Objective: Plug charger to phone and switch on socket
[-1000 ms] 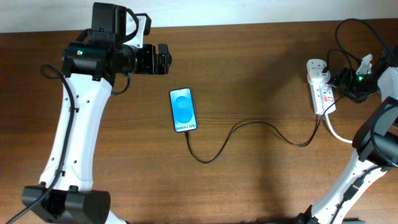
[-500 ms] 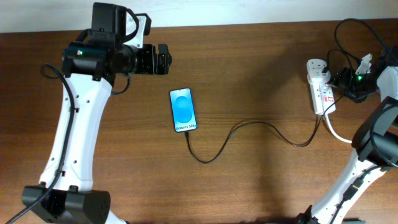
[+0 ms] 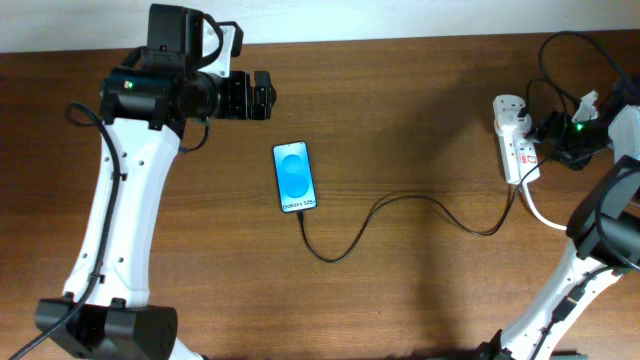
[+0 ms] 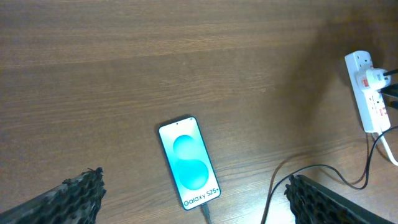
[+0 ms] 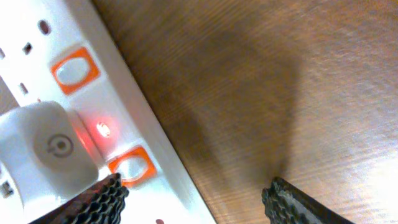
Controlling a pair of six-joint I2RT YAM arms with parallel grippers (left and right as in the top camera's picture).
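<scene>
Left gripper (image 3: 266,95): jaws wide, empty, held clear of the slim blue-screened phone (image 3: 294,177). Thin black charger cable (image 3: 400,200) meets the phone's lower edge, apparently plugged. White socket strip (image 3: 513,142), far right: red lamp (image 5: 102,129) lit. Right gripper (image 3: 545,130) spread, empty, beside the orange switches (image 5: 74,69), likely for pressing.

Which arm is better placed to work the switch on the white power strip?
Right: its gripper is right at the socket, while the left gripper is far off, near the phone.

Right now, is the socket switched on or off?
On, apparently: a red light glows on the socket beside the white plug.
</scene>
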